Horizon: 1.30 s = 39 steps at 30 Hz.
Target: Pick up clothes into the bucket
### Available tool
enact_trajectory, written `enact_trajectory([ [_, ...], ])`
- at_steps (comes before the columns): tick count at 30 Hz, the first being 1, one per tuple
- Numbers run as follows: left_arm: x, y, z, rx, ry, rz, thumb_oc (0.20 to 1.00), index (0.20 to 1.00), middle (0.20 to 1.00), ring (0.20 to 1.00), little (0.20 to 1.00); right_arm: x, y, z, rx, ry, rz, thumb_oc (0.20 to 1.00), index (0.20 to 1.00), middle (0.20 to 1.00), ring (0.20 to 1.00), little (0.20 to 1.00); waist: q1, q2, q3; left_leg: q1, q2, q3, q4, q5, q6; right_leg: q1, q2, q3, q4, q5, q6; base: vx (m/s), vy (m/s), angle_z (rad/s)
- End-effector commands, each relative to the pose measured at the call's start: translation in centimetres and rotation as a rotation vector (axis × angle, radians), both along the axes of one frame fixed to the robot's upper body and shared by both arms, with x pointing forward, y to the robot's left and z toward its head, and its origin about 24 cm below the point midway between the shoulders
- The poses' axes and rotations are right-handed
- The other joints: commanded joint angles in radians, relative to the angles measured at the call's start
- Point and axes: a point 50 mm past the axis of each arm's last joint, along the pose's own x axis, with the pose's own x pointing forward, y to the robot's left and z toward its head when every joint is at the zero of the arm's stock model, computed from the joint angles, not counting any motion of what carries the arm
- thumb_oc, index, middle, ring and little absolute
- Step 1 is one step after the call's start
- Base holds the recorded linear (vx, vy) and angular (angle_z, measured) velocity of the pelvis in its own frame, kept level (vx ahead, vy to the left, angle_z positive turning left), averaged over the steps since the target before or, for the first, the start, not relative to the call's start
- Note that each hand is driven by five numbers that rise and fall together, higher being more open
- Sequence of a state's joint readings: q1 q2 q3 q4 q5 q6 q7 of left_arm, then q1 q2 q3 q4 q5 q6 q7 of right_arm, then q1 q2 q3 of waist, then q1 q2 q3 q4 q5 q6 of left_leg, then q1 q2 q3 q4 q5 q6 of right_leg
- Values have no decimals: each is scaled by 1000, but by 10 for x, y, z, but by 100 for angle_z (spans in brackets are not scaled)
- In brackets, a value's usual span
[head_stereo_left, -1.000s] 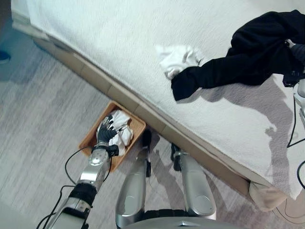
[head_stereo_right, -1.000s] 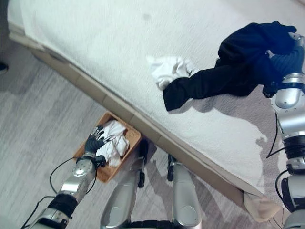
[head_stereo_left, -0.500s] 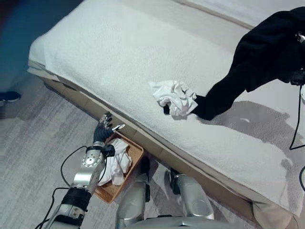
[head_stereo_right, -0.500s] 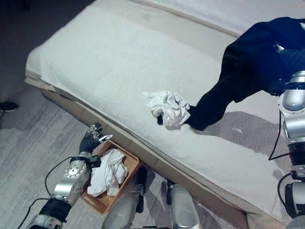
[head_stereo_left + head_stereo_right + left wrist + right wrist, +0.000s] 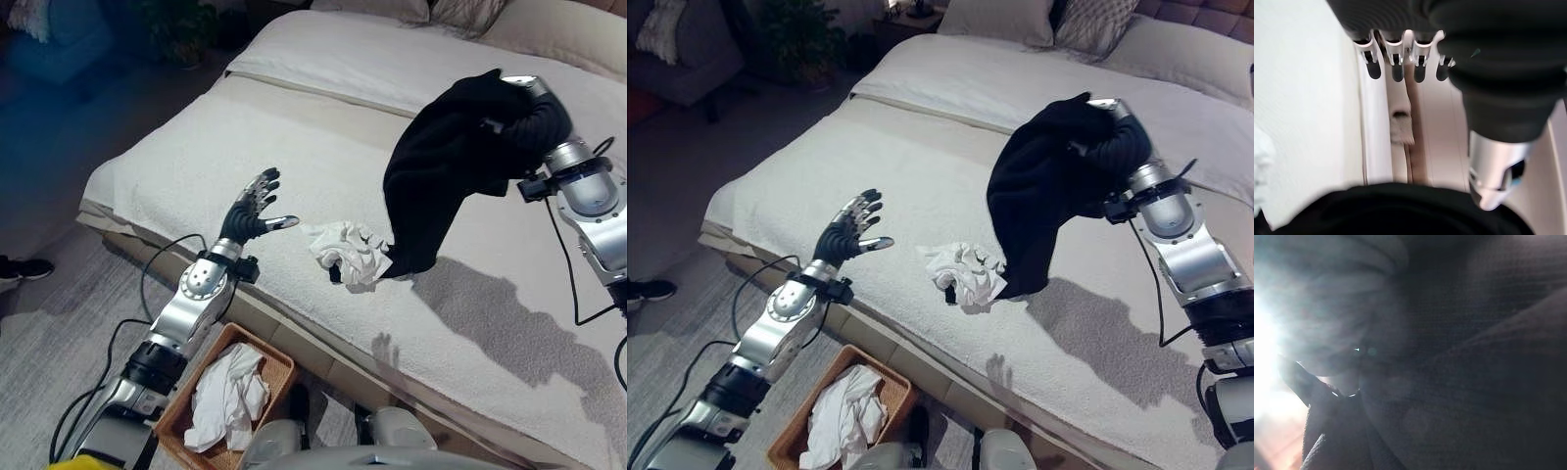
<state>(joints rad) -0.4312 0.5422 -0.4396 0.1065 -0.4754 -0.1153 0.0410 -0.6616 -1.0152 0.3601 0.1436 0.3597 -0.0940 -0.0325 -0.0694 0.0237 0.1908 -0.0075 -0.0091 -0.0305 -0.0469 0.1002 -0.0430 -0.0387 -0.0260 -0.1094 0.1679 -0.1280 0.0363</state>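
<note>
A black garment (image 5: 441,166) hangs in the air over the bed (image 5: 176,166), bunched at my right hand (image 5: 537,110), which is shut on it; its lower end touches the cover. Right beside that end lies a crumpled white cloth (image 5: 348,257). My left hand (image 5: 250,211) hovers over the bed's near edge, left of the white cloth, with its fingers (image 5: 1396,68) straight and spread and nothing in it. A brown woven basket (image 5: 281,370) stands on the floor against the bed's side, below my left arm, with white clothes (image 5: 225,397) in it.
Pillows (image 5: 999,15) lie at the head of the bed. A person's dark shoe (image 5: 15,266) shows on the grey floor at the left. A dark armchair (image 5: 686,59) and a plant (image 5: 803,39) stand beyond the bed's left corner.
The camera has tilted up. My left hand rose out of the basket, leaving the white clothes there, and now hovers over the bed. My right hand lifted the black garment off the cover.
</note>
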Motion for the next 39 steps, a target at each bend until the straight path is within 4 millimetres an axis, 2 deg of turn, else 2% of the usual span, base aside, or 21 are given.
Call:
enact_trajectory([
  [1,12,-15,15,11,-57,-36,1000,1000,1000,1000,1000,-8,36,44,61,-113,219,200,200,200,200,200,3,-69,-98,42,24,24,69,-139,-34,78,-99,-2,-167,121,109,0,0,0],
  [2,12,-15,15,11,-57,-36,1000,1000,1000,1000,1000,-8,36,44,61,-113,219,200,200,200,200,200,3,-69,-97,43,24,24,68,-139,-34,79,-99,-2,-168,121,109,43,-14,-2],
  [3,17,-29,20,13,-59,-79,1000,1000,1000,1000,1000,-8,50,42,48,-89,282,200,200,200,200,200,2,-69,-103,50,26,24,65,-139,-35,88,-97,-5,-171,121,109,0,0,0],
  [4,19,-37,24,14,-64,-102,1000,1000,1000,1000,1000,-7,54,41,49,-80,298,200,200,200,200,200,-1,-68,-105,50,25,23,64,-138,-35,90,-97,-4,-172,120,109,0,0,0],
  [7,22,-49,29,18,-73,-139,1000,1000,1000,1000,1000,-8,64,41,27,-73,339,200,200,200,200,200,-4,-66,-107,55,26,23,62,-138,-36,95,-97,-7,-172,119,108,0,0,0],
  [8,23,-60,34,29,-84,-174,1000,1000,1000,1000,1000,-9,74,39,24,-53,389,200,200,200,200,200,-6,-65,-111,58,27,21,60,-138,-35,99,-96,-10,-173,117,109,0,0,0],
  [9,23,-60,34,29,-84,-174,1000,1000,1000,1000,1000,-9,74,39,23,-53,389,200,200,200,200,200,-6,-65,-111,59,27,21,60,-138,-36,99,-96,-10,-173,117,109,0,0,0],
  [10,25,-71,34,51,-84,-189,1000,1000,1000,1000,1000,-13,86,38,18,-41,449,200,200,200,200,200,-7,-66,-112,62,29,21,60,-138,-36,106,-95,-11,-173,115,109,0,0,0],
  [11,25,-77,34,62,-86,-197,1000,1000,1000,1000,1000,-14,89,38,29,-33,472,200,200,200,200,200,-8,-66,-114,64,29,20,60,-138,-36,107,-95,-12,-172,113,108,0,0,0],
  [16,25,-94,32,55,-65,-235,1000,1000,1000,1000,1000,-19,98,39,51,-35,530,200,200,200,200,200,-12,-67,-112,68,30,18,60,-139,-35,112,-97,-17,-171,112,109,0,0,0],
  [17,20,-106,31,1,-19,-304,1000,1000,1000,1000,1000,-21,104,38,71,-26,562,200,200,200,200,200,-16,-64,-112,69,31,17,59,-138,-35,113,-97,-18,-172,112,108,0,0,0],
  [20,12,-123,26,-43,66,-423,1000,1000,1000,1000,1000,-23,109,38,65,-19,590,200,200,200,200,200,-21,-61,-112,71,33,16,58,-137,-36,113,-96,-19,-172,113,109,0,0,0],
  [25,3,-132,23,-51,136,-522,1000,1000,1000,1000,1000,-24,111,36,75,-9,607,200,200,200,200,200,-25,-58,-111,71,32,13,57,-135,-37,114,-95,-21,-173,114,110,0,0,0],
  [26,1,-133,19,-56,168,-539,875,875,875,875,875,-25,112,35,81,-8,611,200,200,200,200,200,-26,-58,-111,69,31,12,58,-135,-37,112,-95,-21,-171,114,110,0,0,0],
  [27,2,-132,18,-60,174,-535,564,564,564,564,564,-26,113,35,81,-10,616,200,200,200,200,200,-26,-58,-112,69,31,12,58,-135,-37,112,-95,-22,-171,114,110,0,0,0],
  [28,2,-130,17,-69,184,-526,200,200,200,200,200,-26,112,35,91,-12,616,200,200,200,200,200,-26,-58,-112,68,32,11,57,-134,-37,111,-95,-23,-171,113,110,0,0,0],
  [34,2,-125,8,-116,236,-513,200,200,200,200,200,-25,107,31,117,-21,584,200,200,200,200,200,-25,-61,-112,69,31,9,58,-137,-35,112,-95,-22,-169,112,110,0,0,0],
  [37,3,-110,-2,-218,283,-443,200,200,200,200,200,-22,93,25,166,-31,520,200,200,200,200,200,-21,-65,-110,69,30,7,62,-141,-33,114,-95,-23,-168,109,108,0,0,0],
  [38,2,-108,-5,-227,289,-431,200,200,200,200,200,-21,90,23,171,-33,504,416,416,416,416,416,-20,-66,-109,69,31,6,63,-141,-32,114,-95,-23,-166,108,107,0,0,0],
  [39,2,-108,-5,-227,289,-431,200,200,200,200,200,-21,90,23,171,-33,504,545,545,545,545,545,-20,-66,-109,68,31,6,63,-141,-32,113,-95,-23,-166,108,107,0,0,0],
])
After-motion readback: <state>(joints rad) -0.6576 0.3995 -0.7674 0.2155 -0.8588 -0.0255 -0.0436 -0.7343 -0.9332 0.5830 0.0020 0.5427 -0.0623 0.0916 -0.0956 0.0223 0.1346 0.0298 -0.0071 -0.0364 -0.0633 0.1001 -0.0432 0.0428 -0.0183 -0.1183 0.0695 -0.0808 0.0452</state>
